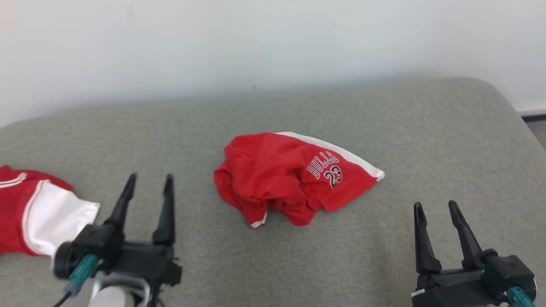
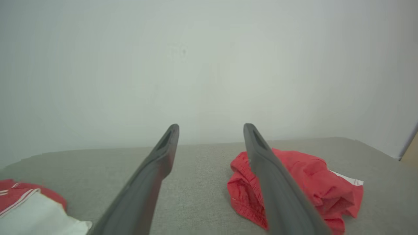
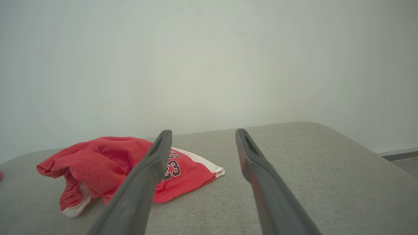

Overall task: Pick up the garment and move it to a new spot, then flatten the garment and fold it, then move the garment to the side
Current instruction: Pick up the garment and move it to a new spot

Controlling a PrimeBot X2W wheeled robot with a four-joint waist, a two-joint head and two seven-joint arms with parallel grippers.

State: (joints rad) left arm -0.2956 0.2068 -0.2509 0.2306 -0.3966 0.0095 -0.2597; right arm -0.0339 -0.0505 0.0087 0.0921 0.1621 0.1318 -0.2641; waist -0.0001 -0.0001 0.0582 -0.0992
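A red garment [image 1: 281,175] with white trim and "BULLS 23" printed on it lies crumpled in the middle of the grey padded surface [image 1: 324,264]. It also shows in the left wrist view [image 2: 310,176] and the right wrist view [image 3: 107,156]. My left gripper [image 1: 151,175] hovers open to its left, holding nothing, fingers spread in its own view [image 2: 210,125]. My right gripper [image 1: 435,204] stands open at the lower right, off the cloth's right corner, nothing between its fingers [image 3: 203,130]. A second red-and-white garment [image 1: 38,213] lies at the far left edge, just left of my left gripper [image 2: 29,205].
A pale wall [image 1: 273,42] runs close behind the padded surface. The surface rounds off at the back right corner, where a strip of darker floor [image 1: 538,125] shows. Bare grey padding stretches between and in front of the two garments.
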